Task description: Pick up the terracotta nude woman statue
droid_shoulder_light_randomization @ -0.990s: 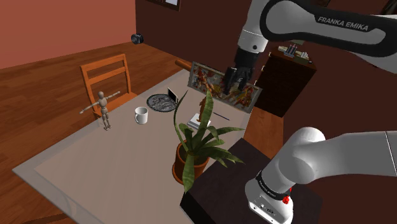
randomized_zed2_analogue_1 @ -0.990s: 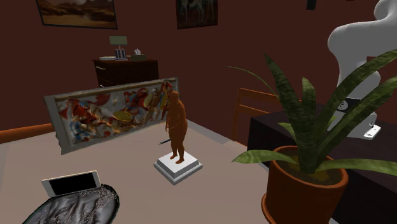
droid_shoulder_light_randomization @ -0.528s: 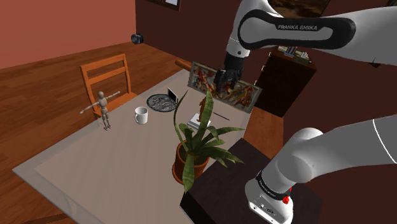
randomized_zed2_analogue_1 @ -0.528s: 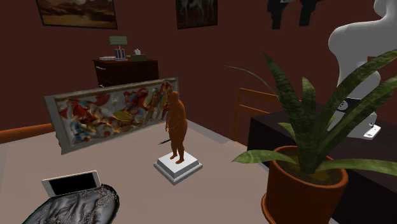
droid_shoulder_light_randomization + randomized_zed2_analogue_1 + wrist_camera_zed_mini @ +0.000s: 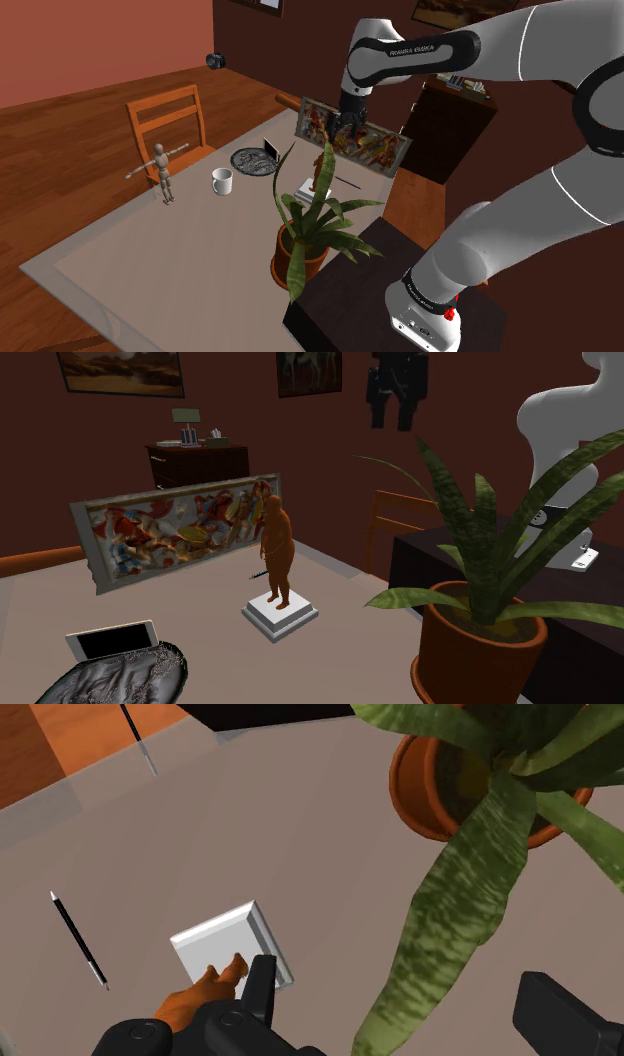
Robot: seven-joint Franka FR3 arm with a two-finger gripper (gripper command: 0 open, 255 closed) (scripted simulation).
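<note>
Orange-brown statue (image 5: 321,170) of a standing woman, upright on a white square base (image 5: 280,618), at the far right part of the pale worktop (image 5: 150,250) in the shoulder view. Just behind it, a long colourful painting (image 5: 362,141) propped on edge along the far side. Near the base but apart from it, a thin black pen (image 5: 78,940) flat on the worktop. Tool (image 5: 347,130) released, its two black fingers (image 5: 262,989) wide apart and clasping nothing, hanging in the air above the statue and well apart from it. Tool in front of the painting in the shoulder view, high up and to the right of the statue in the second exterior view. In the wrist view, statue and base seen from above beside one finger, outside the gap between the two; in that gap, bare worktop and a long green leaf. Potted plant (image 5: 303,240) in a reddish-brown pot nearer than the statue, close to the dark stand (image 5: 350,300). To the shoulder view's left of the statue, a dark round plate (image 5: 250,161) with a phone (image 5: 271,150) just beside it, then a white mug (image 5: 222,181) and a wooden jointed figure (image 5: 161,170) with arms spread. Wooden chair (image 5: 165,115) at the worktop's far left side in the shoulder view.
</note>
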